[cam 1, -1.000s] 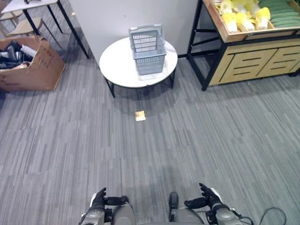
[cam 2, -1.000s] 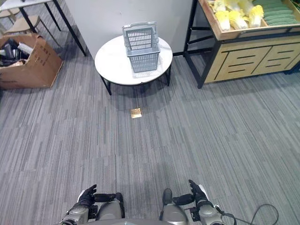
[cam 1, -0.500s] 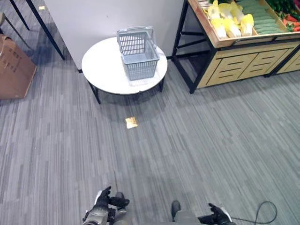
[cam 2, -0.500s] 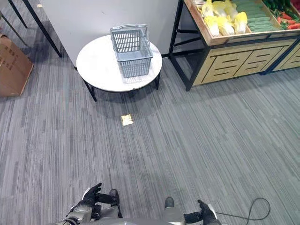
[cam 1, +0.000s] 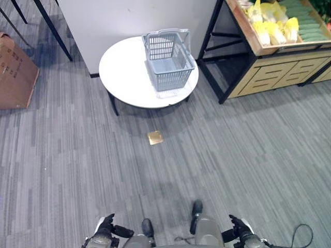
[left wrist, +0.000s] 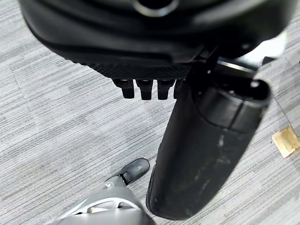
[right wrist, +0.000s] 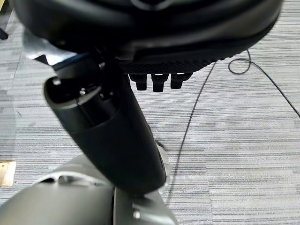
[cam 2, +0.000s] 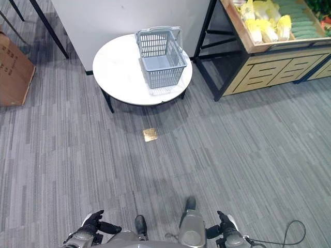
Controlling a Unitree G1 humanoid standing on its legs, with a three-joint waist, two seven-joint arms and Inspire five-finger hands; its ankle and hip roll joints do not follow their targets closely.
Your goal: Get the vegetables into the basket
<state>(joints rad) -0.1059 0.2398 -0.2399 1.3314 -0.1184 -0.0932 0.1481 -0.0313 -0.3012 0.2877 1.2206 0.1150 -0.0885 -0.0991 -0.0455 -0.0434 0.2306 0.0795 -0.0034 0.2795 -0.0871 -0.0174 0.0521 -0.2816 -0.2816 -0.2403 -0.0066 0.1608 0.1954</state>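
A grey basket (cam 1: 169, 59) stands empty on a round white table (cam 1: 126, 72), well ahead of both hands' fingers. The left hand (cam 1: 105, 227) and right hand (cam 1: 238, 228) hang low over the carpet, fingers relaxed and empty. Yellow vegetables (cam 1: 273, 26), apparently cabbages, lie in a wooden stand (cam 1: 269, 77) beyond the right fingertips.

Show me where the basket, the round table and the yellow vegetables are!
basket (cam 1: 170, 72), left eye view, on its front mesh wall.
round table (cam 1: 124, 75), left eye view, on the bare white top left of the basket.
yellow vegetables (cam 1: 274, 28), left eye view, on the pile in the wooden stand's tray.
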